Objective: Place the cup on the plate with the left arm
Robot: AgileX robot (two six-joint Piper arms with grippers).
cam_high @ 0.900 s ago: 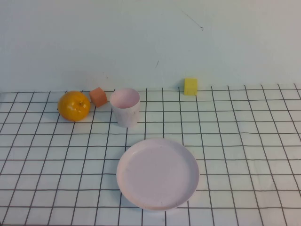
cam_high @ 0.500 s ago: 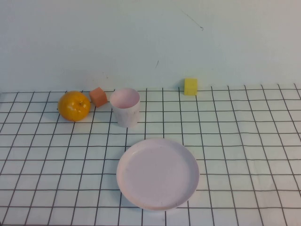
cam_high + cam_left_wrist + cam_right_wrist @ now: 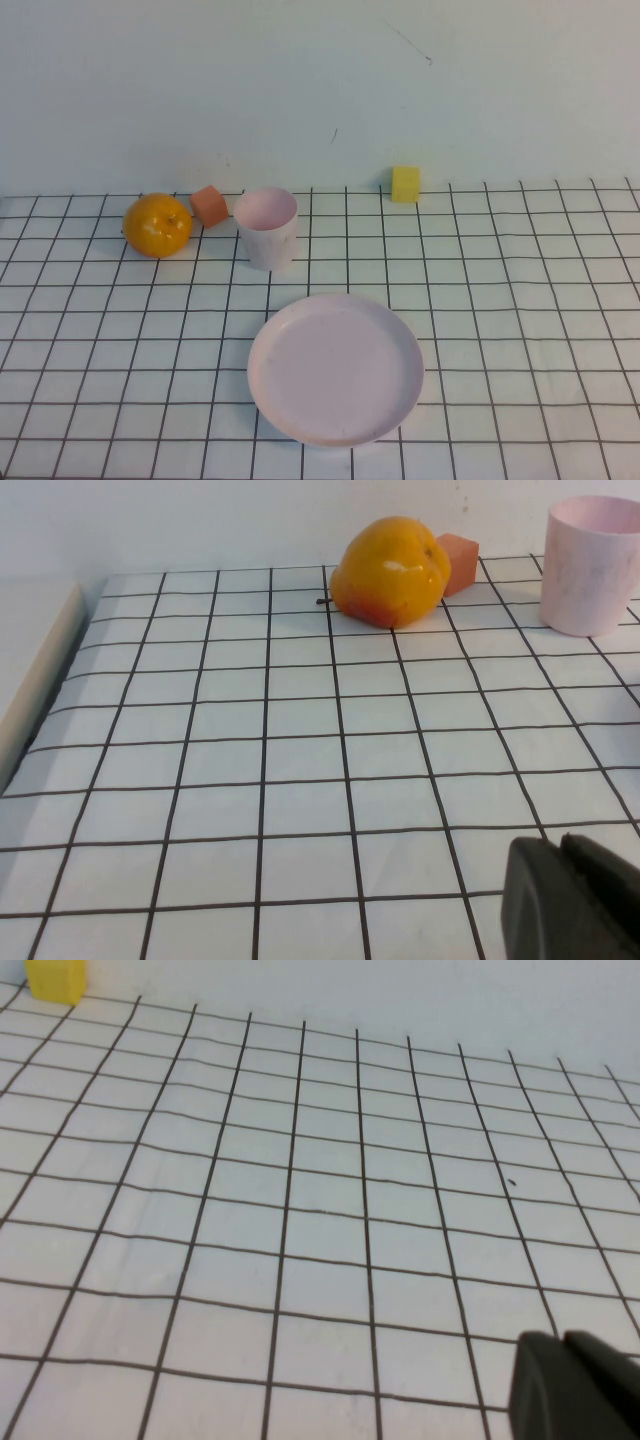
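The pale pink cup [image 3: 267,227] stands upright on the checked cloth, just behind the round pale pink plate [image 3: 335,367]. The cup also shows in the left wrist view [image 3: 592,565], far from my left gripper [image 3: 562,852], whose dark fingers are pressed together and hold nothing, low over the cloth. My right gripper [image 3: 565,1345] is shut and empty too, over bare cloth. Neither arm shows in the high view.
An orange fruit [image 3: 157,225] and a small orange-red block [image 3: 209,205] sit left of the cup. A yellow block [image 3: 405,184] lies at the back right, also in the right wrist view [image 3: 56,980]. The cloth's left edge shows in the left wrist view [image 3: 40,685].
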